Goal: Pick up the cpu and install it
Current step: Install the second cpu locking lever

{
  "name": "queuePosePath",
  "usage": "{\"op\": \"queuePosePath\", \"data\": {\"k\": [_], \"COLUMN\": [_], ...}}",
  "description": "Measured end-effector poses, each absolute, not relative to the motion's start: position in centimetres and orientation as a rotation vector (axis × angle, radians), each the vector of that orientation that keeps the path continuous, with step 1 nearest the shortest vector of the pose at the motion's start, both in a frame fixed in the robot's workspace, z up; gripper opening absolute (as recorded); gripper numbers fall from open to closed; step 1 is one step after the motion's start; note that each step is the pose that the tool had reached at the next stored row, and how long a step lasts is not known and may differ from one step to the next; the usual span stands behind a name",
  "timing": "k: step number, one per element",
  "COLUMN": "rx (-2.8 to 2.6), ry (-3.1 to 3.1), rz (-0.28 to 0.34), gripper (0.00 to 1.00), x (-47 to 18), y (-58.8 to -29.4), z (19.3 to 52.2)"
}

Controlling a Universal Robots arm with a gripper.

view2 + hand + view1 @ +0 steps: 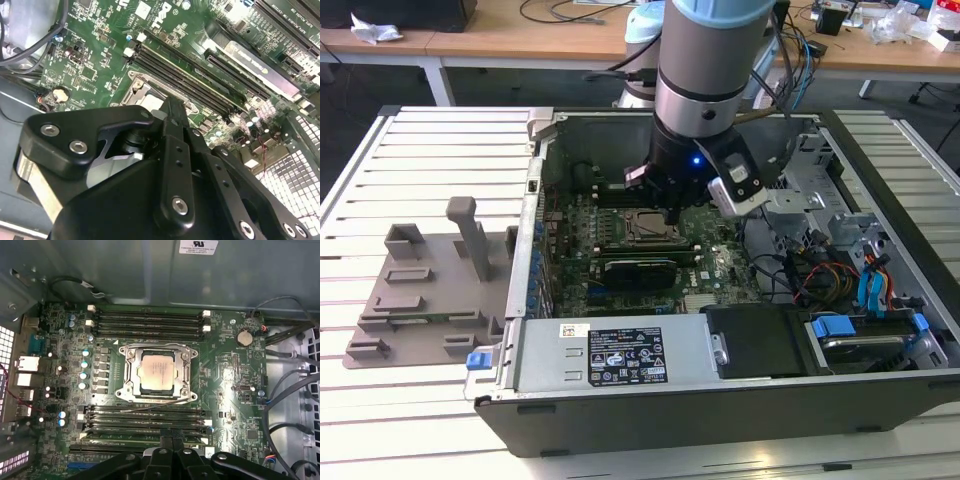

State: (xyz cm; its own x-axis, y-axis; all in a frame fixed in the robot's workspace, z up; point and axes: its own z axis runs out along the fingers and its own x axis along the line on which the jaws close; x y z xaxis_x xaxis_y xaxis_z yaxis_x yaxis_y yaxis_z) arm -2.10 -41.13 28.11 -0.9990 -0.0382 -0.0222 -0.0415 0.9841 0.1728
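The cpu lies flat inside the square metal socket frame on the green motherboard, its silvery top plate facing up in the first wrist view. In the exterior view it shows as a pale square in the frame, just beside and below the tip of the pincer. The pincer carries nothing; its black fingers stand pressed together in the second wrist view, clenched on empty air, with the tip hovering over the edge of the socket frame and a corner of the chip peeping out next to it.

A thin wire lever runs along the side of the frame nearest the pincer. Dark memory slots flank the socket on both sides, the nearer bank lying between the cpu and the pincer's body. A round coin battery sits further out on the board, well apart from the pincer, and loose cables curl beyond it.

All this rests in the open computer case, lying on its side on the slatted counter. Outside the case, well apart from the pincer, a grey fixture plate with upright posts lies on the counter
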Motion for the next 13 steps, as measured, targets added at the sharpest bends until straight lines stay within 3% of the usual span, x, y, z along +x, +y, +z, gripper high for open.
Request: {"op": "queuePosePath", "data": {"k": [13], "rx": [-0.062], "ry": [3.110], "rz": [0.271], "gripper": [0.11], "x": [-2.5], "y": [-40.8], "z": [25.6]}}
